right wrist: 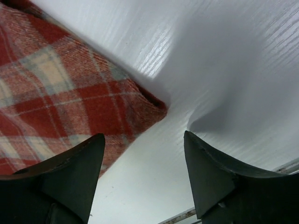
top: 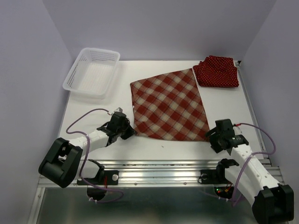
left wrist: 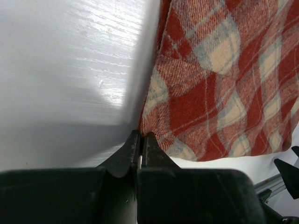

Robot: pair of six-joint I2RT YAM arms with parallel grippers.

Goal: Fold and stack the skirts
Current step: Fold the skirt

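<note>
a: where's the plaid skirt (top: 168, 105)?
b: flat on the table (top: 93, 116), mid-table, spread in one layer, turned a bit so one corner points to the far right. close up (left wrist: 219, 84) the weave is red and cream check.
a: left gripper (top: 131, 132)?
b: at the skirt's near-left corner. jaws clamped together (left wrist: 141, 136), the cloth edge runs right into the tips, so it's pinching that corner. the rest of the skirt lies flat.
a: right gripper (top: 211, 138)?
b: at the near-right corner. jaws spread wide (right wrist: 143, 135), nothing between them. the corner (right wrist: 70, 98) lies between the two fingers, nearer one of them; the other is over bare table. can't tell if either tip touches anything.
a: other skirts?
b: dotted skirts (top: 216, 71), dark red with white dots, bunched in a pile at the far right corner. close by the plaid one's far corner; can't tell if they touch. can't split the pile into pieces from here.
a: anything else on there?
b: white mesh basket (top: 71, 78) at the far left, well apart from the cloth.
</note>
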